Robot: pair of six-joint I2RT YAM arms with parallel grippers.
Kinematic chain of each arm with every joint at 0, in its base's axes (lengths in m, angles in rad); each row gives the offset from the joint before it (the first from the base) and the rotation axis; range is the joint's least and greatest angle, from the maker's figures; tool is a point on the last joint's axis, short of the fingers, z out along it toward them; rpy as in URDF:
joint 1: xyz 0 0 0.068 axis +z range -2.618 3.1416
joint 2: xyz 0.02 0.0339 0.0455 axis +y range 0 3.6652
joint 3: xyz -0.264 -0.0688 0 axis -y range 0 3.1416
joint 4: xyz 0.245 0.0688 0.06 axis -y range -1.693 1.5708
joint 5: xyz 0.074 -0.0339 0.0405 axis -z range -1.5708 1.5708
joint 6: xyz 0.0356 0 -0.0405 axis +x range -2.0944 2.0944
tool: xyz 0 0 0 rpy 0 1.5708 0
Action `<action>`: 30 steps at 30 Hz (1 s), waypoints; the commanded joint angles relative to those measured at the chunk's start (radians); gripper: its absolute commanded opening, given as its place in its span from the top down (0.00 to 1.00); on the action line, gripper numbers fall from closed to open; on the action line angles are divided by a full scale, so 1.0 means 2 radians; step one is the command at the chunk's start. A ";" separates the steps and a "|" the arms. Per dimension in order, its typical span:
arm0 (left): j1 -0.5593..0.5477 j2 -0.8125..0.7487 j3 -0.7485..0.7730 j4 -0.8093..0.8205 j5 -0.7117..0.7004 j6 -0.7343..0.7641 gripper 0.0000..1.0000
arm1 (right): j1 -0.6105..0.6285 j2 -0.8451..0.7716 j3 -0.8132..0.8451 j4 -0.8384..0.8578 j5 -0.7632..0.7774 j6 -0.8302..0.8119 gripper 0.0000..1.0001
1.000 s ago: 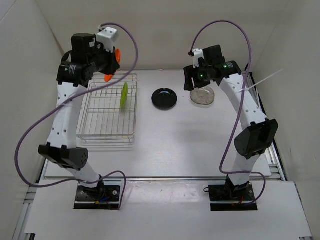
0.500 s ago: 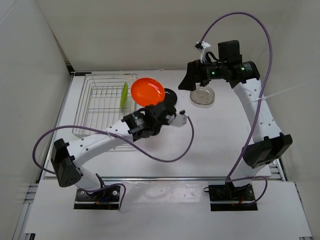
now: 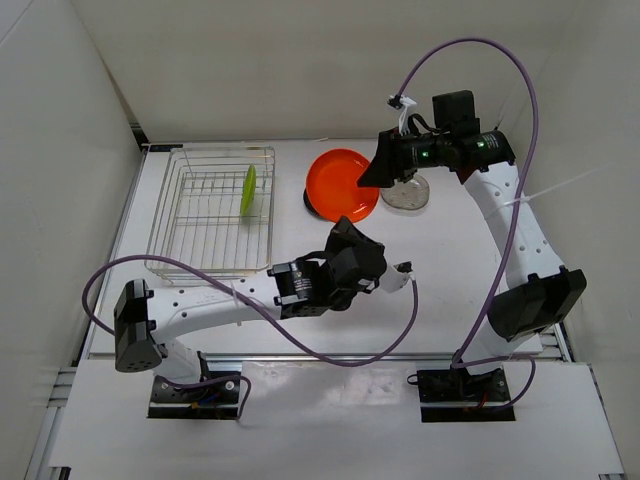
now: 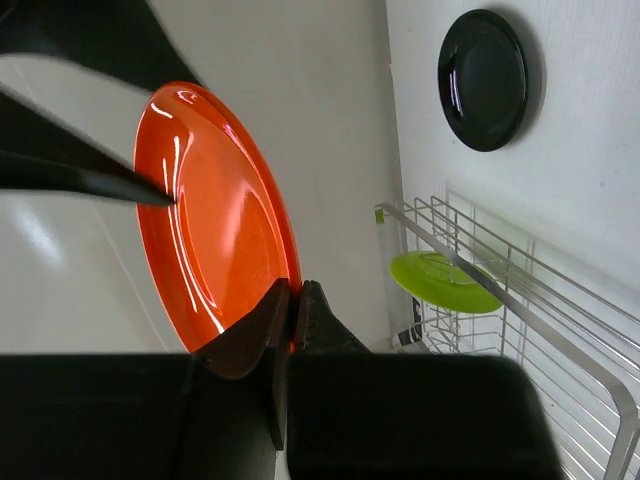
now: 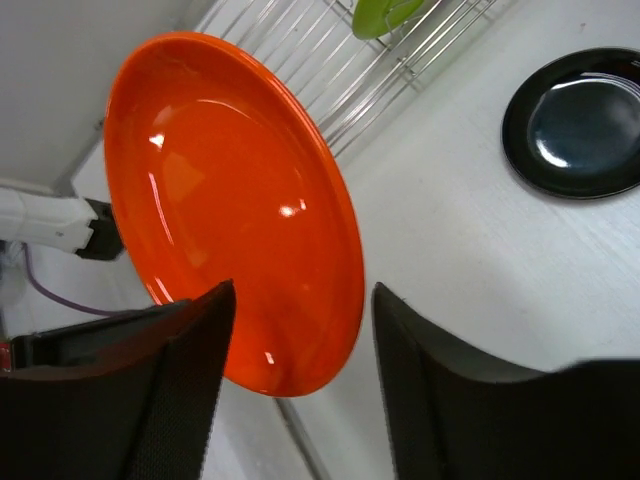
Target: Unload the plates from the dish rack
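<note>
My left gripper [image 3: 343, 226] is shut on the rim of a red-orange plate [image 3: 342, 184] and holds it up, tilted, above the table; the left wrist view shows the plate [image 4: 215, 210] pinched in the jaws [image 4: 290, 300]. My right gripper [image 3: 376, 172] is open, and its fingers straddle the plate's far edge [image 5: 230, 200] and are closing [image 5: 302, 292]. A black plate [image 5: 578, 125] lies flat on the table, mostly hidden under the orange one in the top view. A clear plate [image 3: 405, 194] lies right of it. A lime green plate [image 3: 247, 190] stands on edge in the wire dish rack [image 3: 205, 215].
The rack stands at the back left, close to the left wall. White walls enclose the table on three sides. Purple cables loop off both arms. My left arm stretches low across the table's front middle.
My left arm has swung from the rack down and rightward, carrying the orange plate to the right gripper. My right gripper has risen off the clear plate and is closing around the orange plate's edge.
</note>
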 commanded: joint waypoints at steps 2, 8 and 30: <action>0.001 0.005 0.023 0.017 -0.024 -0.001 0.89 | 0.000 -0.006 0.004 0.018 -0.021 0.002 0.51; 0.001 0.011 0.027 -0.002 -0.024 -0.018 0.89 | 0.000 -0.006 -0.001 0.018 -0.021 0.007 0.83; 0.070 0.015 0.104 -0.377 0.093 -0.198 0.00 | -0.040 0.124 0.080 0.068 0.145 0.094 1.00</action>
